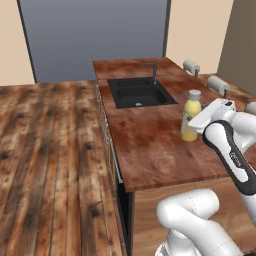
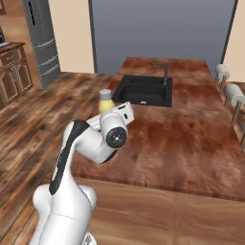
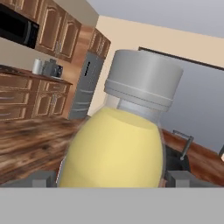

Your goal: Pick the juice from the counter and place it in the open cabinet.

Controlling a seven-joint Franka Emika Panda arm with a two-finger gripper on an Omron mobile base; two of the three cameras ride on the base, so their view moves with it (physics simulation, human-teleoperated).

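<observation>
bare counter (image 1: pixel 150 145) surrounds the juice (image 1: pixel 191 117), end effector (image 3: pixel 112 177) fingers flanking it, grip unclear.

The tabletop (image 1: pixel 150 145) and sink (image 1: pixel 140 92) are seen from behind the arm, downward and forward, once from its left and once from its right; both views share them. The juice (image 3: pixel 116 148) is seen very close from the hand camera, tilted.

juice (image 1: pixel 191 111): centre of hand view | juice base: below hand-view edge | jaws: contact unclear
</observation>
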